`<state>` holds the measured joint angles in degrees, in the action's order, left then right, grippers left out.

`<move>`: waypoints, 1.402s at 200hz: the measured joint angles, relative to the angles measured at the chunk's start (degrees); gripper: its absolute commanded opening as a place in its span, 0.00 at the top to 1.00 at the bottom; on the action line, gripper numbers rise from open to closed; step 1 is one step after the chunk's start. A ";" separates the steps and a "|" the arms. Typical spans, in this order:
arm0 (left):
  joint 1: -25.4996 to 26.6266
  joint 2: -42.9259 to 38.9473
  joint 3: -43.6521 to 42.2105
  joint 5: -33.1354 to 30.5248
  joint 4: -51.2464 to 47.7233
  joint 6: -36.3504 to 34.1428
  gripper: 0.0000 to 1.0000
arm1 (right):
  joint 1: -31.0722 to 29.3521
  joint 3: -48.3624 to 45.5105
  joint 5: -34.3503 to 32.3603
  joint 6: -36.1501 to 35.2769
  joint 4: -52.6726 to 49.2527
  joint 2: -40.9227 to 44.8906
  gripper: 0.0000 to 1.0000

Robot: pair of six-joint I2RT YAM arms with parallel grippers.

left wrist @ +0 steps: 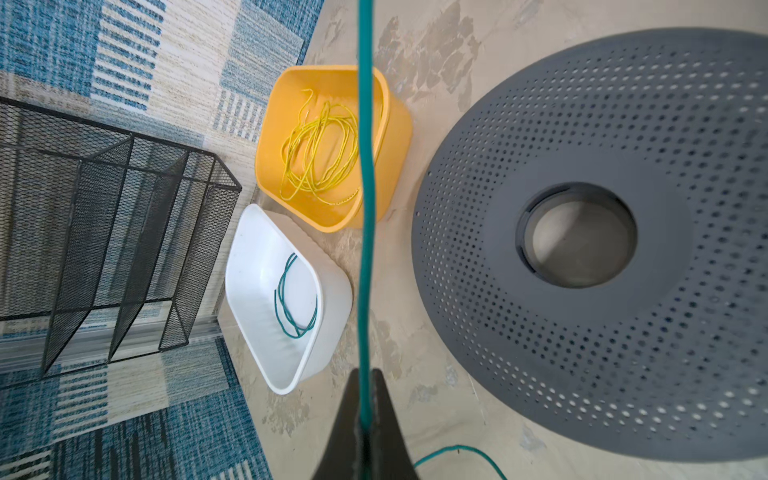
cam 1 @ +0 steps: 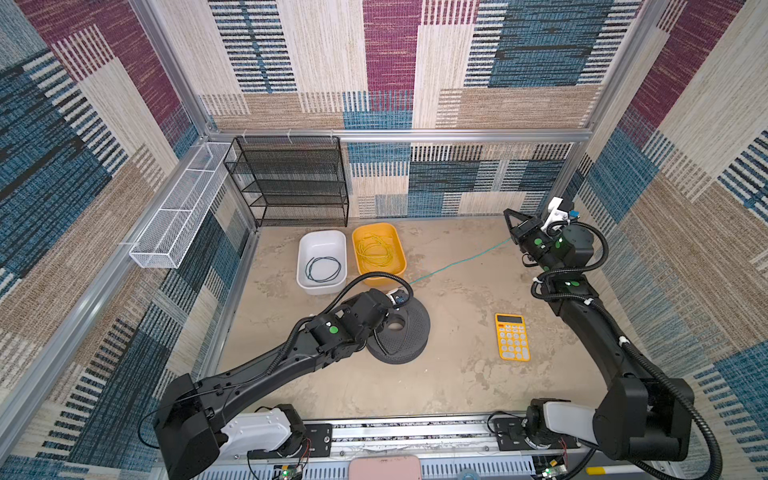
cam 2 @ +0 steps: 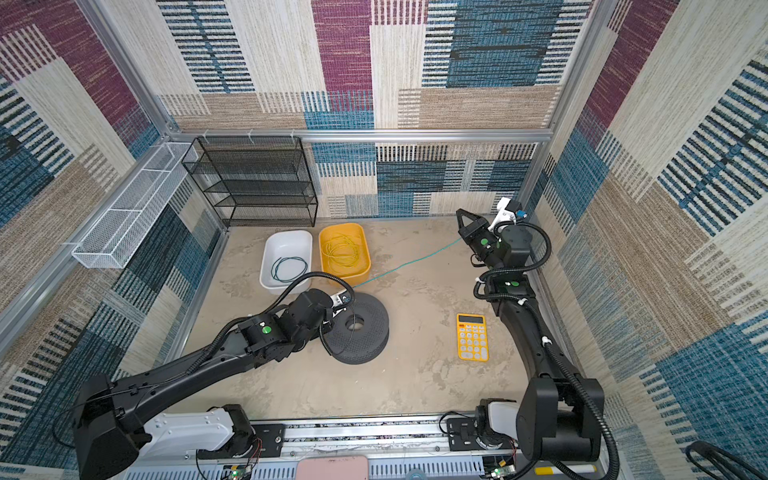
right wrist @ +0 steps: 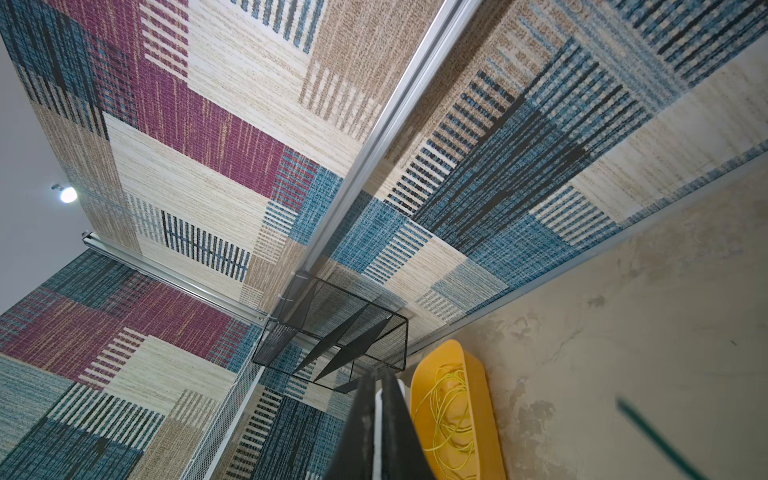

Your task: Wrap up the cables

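Observation:
A teal cable (cam 1: 457,262) stretches taut over the table from beside the yellow bin (cam 1: 376,227) to the far right. My left gripper (left wrist: 365,372) is shut on it, next to a grey perforated spool (cam 1: 405,332); a loose tail (left wrist: 457,451) curls behind the jaws. My right gripper (cam 1: 508,212) is raised at the back right, shut; the cable runs up into its jaws. A yellow cable (cam 1: 374,251) lies coiled in the yellow bin. A dark cable (cam 1: 323,269) lies coiled in the white bin (cam 1: 322,233).
A yellow calculator (cam 1: 512,336) lies on the table near the right arm. A black mesh rack (cam 1: 291,183) stands against the back wall behind the bins. A white mesh basket (cam 1: 178,212) hangs on the left wall.

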<state>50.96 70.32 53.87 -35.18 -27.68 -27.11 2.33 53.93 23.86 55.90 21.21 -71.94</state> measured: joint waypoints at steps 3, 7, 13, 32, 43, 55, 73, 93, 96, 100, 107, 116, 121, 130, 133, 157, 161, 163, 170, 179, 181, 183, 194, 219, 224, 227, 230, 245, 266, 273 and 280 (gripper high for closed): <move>0.00 0.20 0.11 -0.48 -0.20 0.02 0.88 | -0.17 -0.17 -0.02 0.00 0.02 0.02 1.00; 0.00 0.35 0.26 -0.87 -0.55 0.13 0.82 | -0.48 -0.42 -0.02 0.09 0.22 0.07 1.00; -0.02 0.50 0.50 -1.57 -1.22 0.24 0.71 | -1.03 -0.72 -0.07 -0.02 0.52 0.09 1.00; -0.20 0.20 1.01 -3.45 -5.95 1.01 0.35 | -3.34 -1.18 -1.62 -0.92 1.51 0.20 1.00; -0.22 -0.79 1.33 -3.54 -7.72 1.46 0.24 | -5.11 -1.51 -3.19 -2.01 2.25 0.22 1.00; -0.20 -2.75 1.88 -3.43 -9.09 1.79 0.16 | -6.73 -2.05 -3.39 -2.36 2.78 0.22 1.00; 0.13 -6.67 3.26 -2.82 -10.86 2.12 0.05 | -8.46 -2.84 -4.09 -3.15 2.91 0.15 1.00; 0.39 -12.04 5.64 0.07 -12.48 3.41 0.03 | -9.77 -3.72 -5.46 -3.67 2.93 0.15 1.00; 0.44 -12.83 6.08 0.55 -12.79 3.43 0.03 | -9.88 -3.80 -5.60 -3.76 2.91 0.15 1.00; 0.48 -13.68 6.58 1.27 -13.20 3.50 0.03 | -9.99 -3.91 -5.62 -3.89 2.91 0.15 1.00; 0.57 -15.08 7.52 2.16 -14.08 3.67 0.03 | -10.14 -4.09 -6.05 -4.00 2.91 0.15 1.00; 0.59 -16.48 8.72 2.58 -15.30 3.82 0.03 | -10.21 -4.17 -6.43 -4.39 2.93 0.17 1.00; 0.59 -17.03 9.38 2.64 -16.09 3.89 0.03 | -10.19 -4.17 -6.40 -4.52 2.91 0.17 1.00; 0.59 -17.90 10.54 2.73 -17.38 4.13 0.03 | -10.19 -4.17 -6.47 -4.55 2.91 0.17 1.00; 0.59 -18.18 10.97 2.82 -17.81 4.26 0.04 | -10.19 -4.17 -6.51 -4.55 2.91 0.17 1.00; 0.61 -17.68 15.91 4.48 -18.95 5.97 0.04 | -11.43 -4.07 -7.26 -4.81 2.91 0.04 1.00; 0.68 -16.72 17.33 5.14 -18.84 6.08 0.04 | -11.85 -4.00 -7.26 -4.96 2.93 -0.02 1.00; 0.72 -16.26 17.84 5.42 -18.67 6.10 0.04 | -12.15 -3.96 -7.21 -4.96 2.91 -0.07 1.00; 1.05 -13.86 19.96 6.71 -17.44 6.14 0.04 | -13.05 -3.89 -7.08 -4.98 2.91 -0.17 1.00; 1.77 -10.05 22.29 8.37 -15.80 6.12 0.04 | -14.29 -3.82 -7.08 -5.01 2.91 -0.35 1.00; 2.01 -8.85 22.95 8.85 -15.41 6.12 0.05 | -14.58 -3.82 -7.06 -4.96 2.91 -0.37 1.00; 2.19 -8.09 23.41 9.18 -15.08 6.10 0.05 | -14.78 -3.82 -7.06 -4.98 2.91 -0.37 1.00; 3.78 -2.40 26.34 11.65 -12.46 5.88 0.09 | -16.26 -3.85 -7.06 -4.96 2.91 -0.46 1.00; 5.99 7.54 28.83 17.77 -3.10 4.09 0.17 | -19.06 -4.66 -6.93 -4.55 2.89 -0.04 1.00; 6.10 8.92 28.83 18.97 -1.01 3.32 0.21 | -19.43 -4.94 -6.93 -4.48 2.89 0.20 1.00; 6.10 9.66 28.83 19.58 0.11 2.97 0.23 | -19.67 -5.11 -6.91 -4.46 2.89 0.42 1.00; 6.10 10.34 28.83 20.15 1.27 2.71 0.24 | -19.82 -5.27 -6.88 -4.39 2.89 0.59 1.00; 6.08 13.60 28.76 22.16 7.06 0.74 0.29 | -20.37 -6.19 -6.91 -3.56 2.93 1.79 1.00; 6.03 16.52 27.87 25.42 13.92 0.09 0.34 | -20.81 -7.78 -6.62 -2.27 2.95 3.58 1.00; 6.03 17.46 27.78 26.60 15.58 -0.04 0.34 | -20.96 -8.17 -6.49 -1.88 2.93 4.11 1.00; 6.03 18.32 27.76 27.06 16.83 -0.04 0.35 | -21.11 -8.44 -6.45 -1.88 2.95 4.57 1.00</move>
<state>56.99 88.64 81.62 -8.12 -10.85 -27.16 -18.79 45.50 17.41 54.02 24.16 -67.37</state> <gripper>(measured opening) 0.654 0.087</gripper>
